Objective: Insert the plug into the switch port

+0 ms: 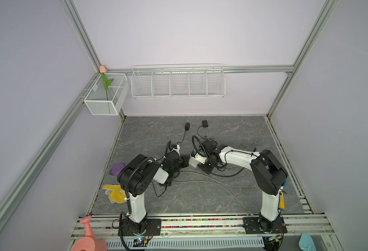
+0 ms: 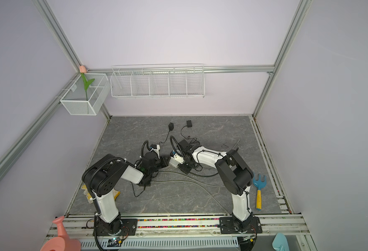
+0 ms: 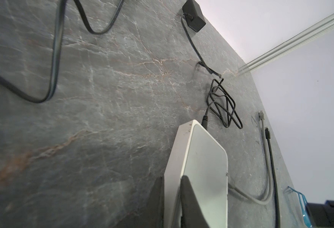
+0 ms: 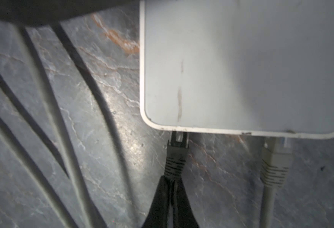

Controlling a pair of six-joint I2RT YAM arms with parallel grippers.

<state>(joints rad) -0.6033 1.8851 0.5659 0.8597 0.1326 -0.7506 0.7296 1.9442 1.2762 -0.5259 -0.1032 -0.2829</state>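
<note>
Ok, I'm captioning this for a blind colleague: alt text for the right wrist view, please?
The right gripper pinches a black plug by its boot, tip meeting the edge of the white switch. A grey plug sits in a port beside it; loose cables cross the table.

Both top views are bright and evenly lit from above, with only faint shadows on the grey marbled stone-look tabletop [image 1: 189, 204], and wide-angle distortion tilts the silver aluminium frame posts [image 1: 81, 32] at the edges. In the left wrist view the far wall [image 3: 241, 19] washes out to white and the near white rounded plastic switch box [image 3: 205, 158] is soft. The right wrist view is dim and blurred, with glare on the stone beside the black moulded network plug [image 4: 176, 158].
</note>
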